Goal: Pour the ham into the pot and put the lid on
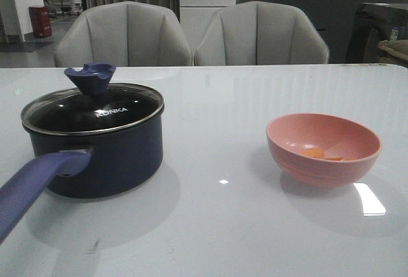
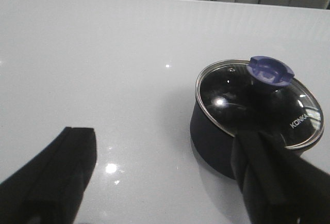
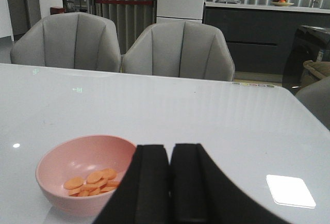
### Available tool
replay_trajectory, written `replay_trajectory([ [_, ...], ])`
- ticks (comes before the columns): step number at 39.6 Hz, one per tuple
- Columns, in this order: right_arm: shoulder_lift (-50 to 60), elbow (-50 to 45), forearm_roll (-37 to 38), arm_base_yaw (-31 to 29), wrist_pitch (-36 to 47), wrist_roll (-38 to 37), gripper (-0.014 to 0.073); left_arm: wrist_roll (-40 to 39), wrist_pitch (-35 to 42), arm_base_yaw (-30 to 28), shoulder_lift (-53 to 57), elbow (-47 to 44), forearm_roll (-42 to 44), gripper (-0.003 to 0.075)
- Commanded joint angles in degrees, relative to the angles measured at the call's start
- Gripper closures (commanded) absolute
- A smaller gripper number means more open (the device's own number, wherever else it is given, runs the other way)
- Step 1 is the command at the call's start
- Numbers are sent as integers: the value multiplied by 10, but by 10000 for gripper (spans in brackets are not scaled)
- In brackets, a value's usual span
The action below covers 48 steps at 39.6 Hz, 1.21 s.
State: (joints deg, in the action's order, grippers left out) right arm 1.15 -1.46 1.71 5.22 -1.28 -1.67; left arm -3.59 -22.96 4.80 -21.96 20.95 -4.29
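Note:
The dark navy pot (image 1: 105,152) stands on the white table at the left, its lavender-blue handle (image 1: 35,184) pointing toward the front. The glass lid (image 1: 95,112) with its blue knob (image 1: 90,76) sits on the pot; both also show in the left wrist view (image 2: 258,105). Several flat orange ham pieces (image 3: 93,181) lie in the salmon-pink bowl (image 1: 323,148) at the right. My left gripper (image 2: 165,154) is open and empty, beside the pot. My right gripper (image 3: 171,154) is shut and empty, close beside the bowl (image 3: 77,170). Neither gripper shows in the front view.
Two grey chairs (image 1: 191,34) stand behind the table's far edge. A bright light reflection (image 1: 370,199) lies on the tabletop by the bowl. Bare table (image 1: 217,130) lies between pot and bowl.

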Motion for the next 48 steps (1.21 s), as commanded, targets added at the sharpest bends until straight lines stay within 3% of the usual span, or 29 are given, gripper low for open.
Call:
replay_trajectory([
  [1,5,-6,0,-3,45,2,458,-3,36,3,-8,21,0,125],
  [8,5,-6,0,-3,45,2,458,-3,69,3,-8,9,-19,124],
  [16,5,-6,0,-3,45,2,458,-3,32,4,-37,55,-20,123],
  [40,5,-6,0,-3,45,2,458,29,-120,13,-324,302,-25,116],
  [48,5,-6,0,-3,45,2,458,29,-152,63,-411,368,-25,32],
])
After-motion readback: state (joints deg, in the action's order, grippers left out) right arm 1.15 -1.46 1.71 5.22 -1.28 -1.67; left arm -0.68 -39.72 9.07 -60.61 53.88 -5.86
